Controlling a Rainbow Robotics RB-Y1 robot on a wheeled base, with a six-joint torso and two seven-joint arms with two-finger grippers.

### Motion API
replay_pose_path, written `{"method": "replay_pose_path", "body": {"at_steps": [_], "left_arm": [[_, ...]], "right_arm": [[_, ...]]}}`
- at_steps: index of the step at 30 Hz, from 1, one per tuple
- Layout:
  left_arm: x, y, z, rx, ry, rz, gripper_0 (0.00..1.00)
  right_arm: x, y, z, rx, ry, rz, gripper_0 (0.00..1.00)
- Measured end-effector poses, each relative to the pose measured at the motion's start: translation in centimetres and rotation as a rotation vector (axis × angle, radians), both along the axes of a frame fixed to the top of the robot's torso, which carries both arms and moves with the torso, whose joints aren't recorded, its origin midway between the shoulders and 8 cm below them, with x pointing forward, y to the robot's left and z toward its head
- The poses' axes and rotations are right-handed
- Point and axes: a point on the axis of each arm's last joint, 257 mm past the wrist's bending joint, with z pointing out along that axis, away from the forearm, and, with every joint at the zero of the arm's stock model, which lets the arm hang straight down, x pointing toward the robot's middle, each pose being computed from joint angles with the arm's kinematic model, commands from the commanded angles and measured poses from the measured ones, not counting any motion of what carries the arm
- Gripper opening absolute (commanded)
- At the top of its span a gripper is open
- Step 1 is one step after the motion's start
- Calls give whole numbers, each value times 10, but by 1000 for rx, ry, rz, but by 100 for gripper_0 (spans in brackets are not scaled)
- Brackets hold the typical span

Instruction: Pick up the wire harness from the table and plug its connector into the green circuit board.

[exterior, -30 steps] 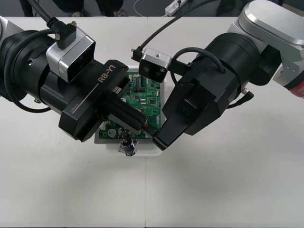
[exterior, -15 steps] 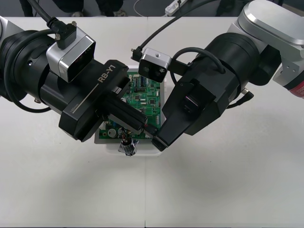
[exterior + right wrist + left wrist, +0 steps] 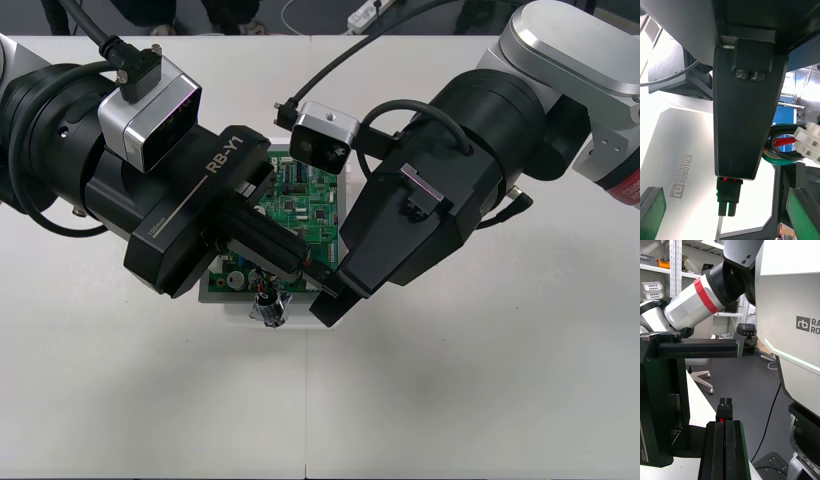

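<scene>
Harness [image 3: 782, 148] wires hang at the near edge of the green board [image 3: 300, 205], and we see the plug [image 3: 724, 410] pinched between the pressed-together fingers of the left gripper [image 3: 308, 270]. The right gripper [image 3: 330, 298] sits just beside it, fingers spread (both bulky wrists cover much of the board). The metal socket [image 3: 268, 310] dangles by the white base [image 3: 232, 298].

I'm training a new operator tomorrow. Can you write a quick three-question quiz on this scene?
1. True or false: the left gripper is shut on the harness's black plug.
2. Where is the round metal socket? A) at the white base's near edge; B) on the dark floor; C) far out on the table's right side.
3. Fill in: the right gripper's fingers stand ____.
Key: 1 true; 2 A; 3 open.
</scene>
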Motion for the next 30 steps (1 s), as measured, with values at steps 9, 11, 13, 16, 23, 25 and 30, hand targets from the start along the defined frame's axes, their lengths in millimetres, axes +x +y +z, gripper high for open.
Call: {"method": "replay_pose_path", "body": {"at_steps": [9,11,13,16,23,25,30], "left_arm": [[4,2,3,-12,27,4,0],[4,3,4,-15,33,4,0],[4,4,5,-16,38,4,0],[4,6,7,-16,42,4,0],[5,12,7,-8,47,11,0],[5,14,7,-4,48,15,0],[8,19,9,-4,47,30,0]], "right_arm": [[0,0,0,0,0,0,94],[0,0,0,0,0,0,94],[0,0,0,0,0,0,94],[0,0,0,0,0,0,94],[2,0,0,1,1,-4,94],[4,0,0,0,3,-11,94],[11,0,-1,-1,7,-31,94]]}}
